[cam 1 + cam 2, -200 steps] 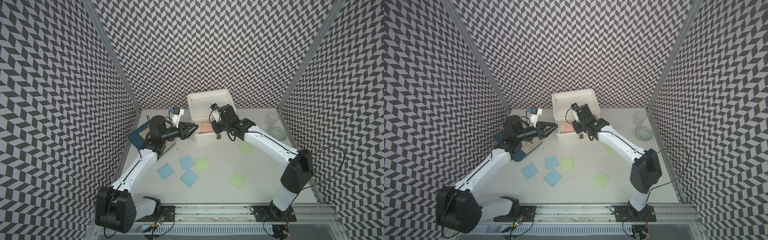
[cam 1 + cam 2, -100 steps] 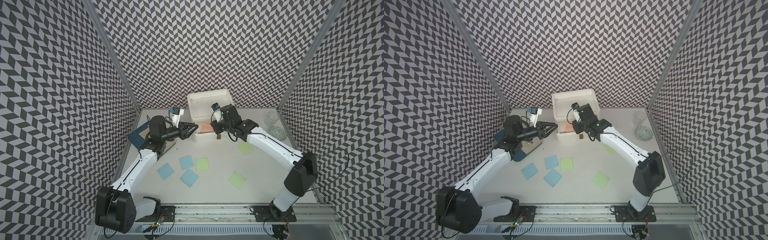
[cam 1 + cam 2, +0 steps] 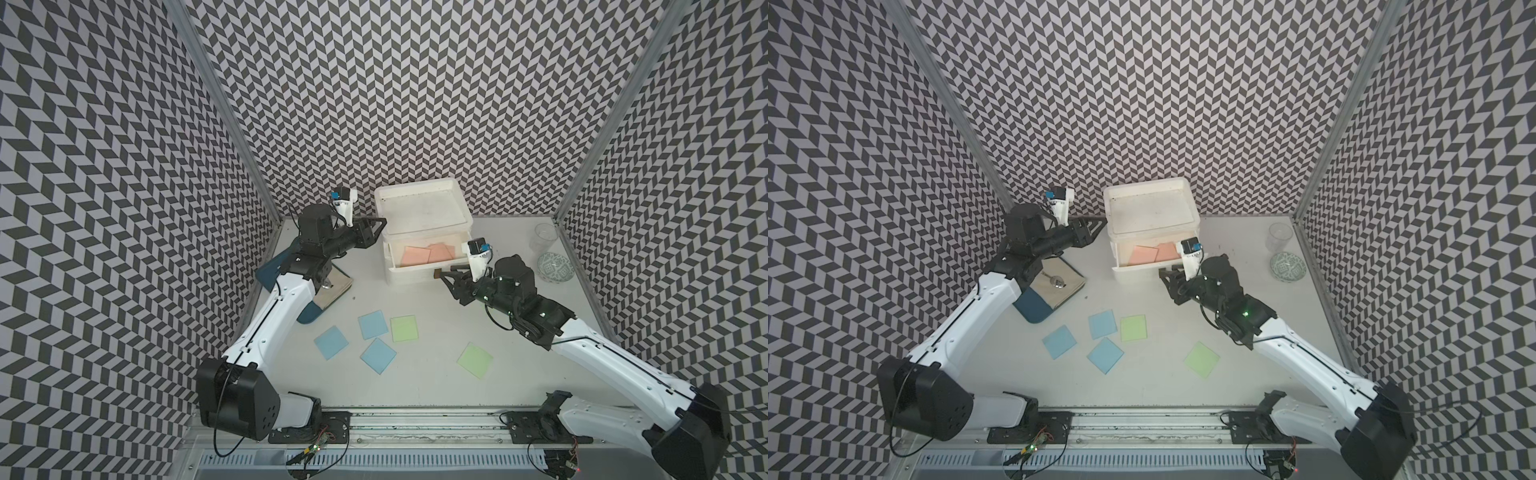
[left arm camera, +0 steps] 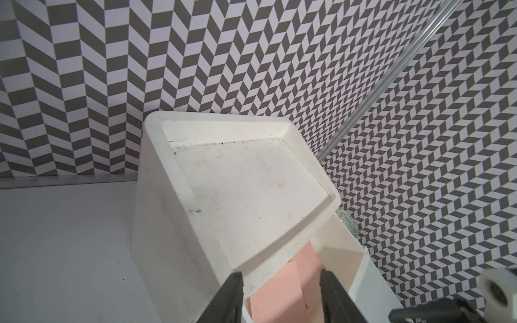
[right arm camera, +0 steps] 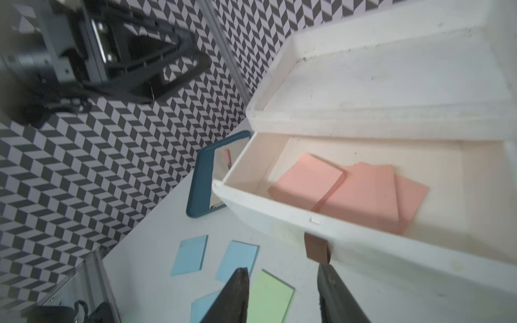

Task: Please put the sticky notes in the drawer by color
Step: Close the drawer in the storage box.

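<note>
Pink sticky notes [image 5: 361,193] are seen in the drawer [image 5: 279,214] just beyond the spread, empty right gripper [image 5: 282,268]; left gripper [image 4: 280,275] likewise spread.

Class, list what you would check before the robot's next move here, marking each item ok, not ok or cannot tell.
1. Three pink notes in top drawer: ok.
2. Right gripper open, empty: ok.
3. Handle free, ahead of right gripper: ok.
4. Left gripper open at box corner, touching it: cannot tell.
5. Three blue notes flat on table: ok.
6. Three green notes visible: not ok, two show.
</note>
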You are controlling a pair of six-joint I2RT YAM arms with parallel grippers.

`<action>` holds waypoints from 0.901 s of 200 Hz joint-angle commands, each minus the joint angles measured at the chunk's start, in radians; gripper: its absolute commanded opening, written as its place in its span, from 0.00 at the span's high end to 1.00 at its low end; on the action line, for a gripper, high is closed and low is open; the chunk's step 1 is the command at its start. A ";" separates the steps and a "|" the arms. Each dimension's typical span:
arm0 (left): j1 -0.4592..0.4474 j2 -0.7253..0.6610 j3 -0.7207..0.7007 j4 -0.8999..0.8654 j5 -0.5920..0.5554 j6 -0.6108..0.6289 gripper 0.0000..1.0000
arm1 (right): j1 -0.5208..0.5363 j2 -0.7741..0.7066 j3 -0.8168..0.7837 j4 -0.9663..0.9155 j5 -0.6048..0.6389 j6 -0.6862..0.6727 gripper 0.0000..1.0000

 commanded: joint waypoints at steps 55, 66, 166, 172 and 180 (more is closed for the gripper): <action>0.000 0.182 0.155 -0.114 -0.060 0.005 0.52 | 0.007 -0.036 -0.136 0.132 -0.095 0.126 0.53; 0.000 0.201 0.164 -0.116 -0.053 0.003 0.53 | 0.007 -0.025 -0.121 0.119 -0.094 0.121 0.53; -0.004 0.252 0.122 -0.096 -0.027 0.020 0.58 | 0.007 0.051 -0.112 0.261 -0.016 0.205 0.53; -0.004 0.255 0.122 -0.098 -0.023 0.020 0.58 | 0.008 0.058 -0.110 0.274 -0.013 0.210 0.53; -0.004 0.257 0.122 -0.101 -0.018 0.020 0.58 | 0.007 0.071 -0.105 0.282 -0.009 0.214 0.54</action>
